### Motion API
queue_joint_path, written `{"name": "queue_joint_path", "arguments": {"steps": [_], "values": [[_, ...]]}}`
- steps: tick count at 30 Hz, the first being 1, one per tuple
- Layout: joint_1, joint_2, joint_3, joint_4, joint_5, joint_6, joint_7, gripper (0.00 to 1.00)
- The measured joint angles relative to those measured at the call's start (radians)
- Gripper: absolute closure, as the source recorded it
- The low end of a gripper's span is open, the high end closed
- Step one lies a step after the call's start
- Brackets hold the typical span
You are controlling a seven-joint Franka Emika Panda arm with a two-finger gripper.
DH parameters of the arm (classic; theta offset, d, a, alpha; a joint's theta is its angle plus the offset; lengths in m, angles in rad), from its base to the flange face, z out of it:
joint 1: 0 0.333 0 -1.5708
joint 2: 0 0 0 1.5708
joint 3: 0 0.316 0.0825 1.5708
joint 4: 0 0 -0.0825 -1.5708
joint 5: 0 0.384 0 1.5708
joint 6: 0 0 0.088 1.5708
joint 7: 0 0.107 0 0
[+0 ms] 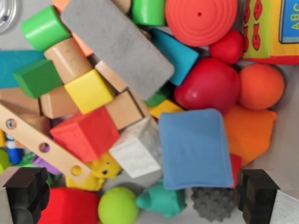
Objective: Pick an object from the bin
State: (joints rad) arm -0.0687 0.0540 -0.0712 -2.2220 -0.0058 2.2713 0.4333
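In the wrist view, the end effector (145,196) hangs spread wide, its black ridged fingertips (25,191) at the bottom corners, pinching nothing. Between and just beyond them lies a soft blue fabric cushion (195,148), half covering a grey knobbly rubber ball (212,203). To the wrist view's left sit a white marbled cube (136,151) and a red textured block (86,133). Farther off, a long grey felt-like slab (117,44) slants across wooden blocks; a glossy red ball (210,84) rests right. The bin's edges are cut off.
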Motion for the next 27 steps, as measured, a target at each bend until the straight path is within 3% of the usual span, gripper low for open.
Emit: {"name": "queue_joint_path", "arguments": {"steps": [12, 27], "values": [[-0.033, 0.020, -0.020, -0.073, 0.007, 0.092, -0.164, 0.00], [-0.092, 0.075, -0.041, -0.152, 0.025, 0.224, -0.409, 0.00]]}}
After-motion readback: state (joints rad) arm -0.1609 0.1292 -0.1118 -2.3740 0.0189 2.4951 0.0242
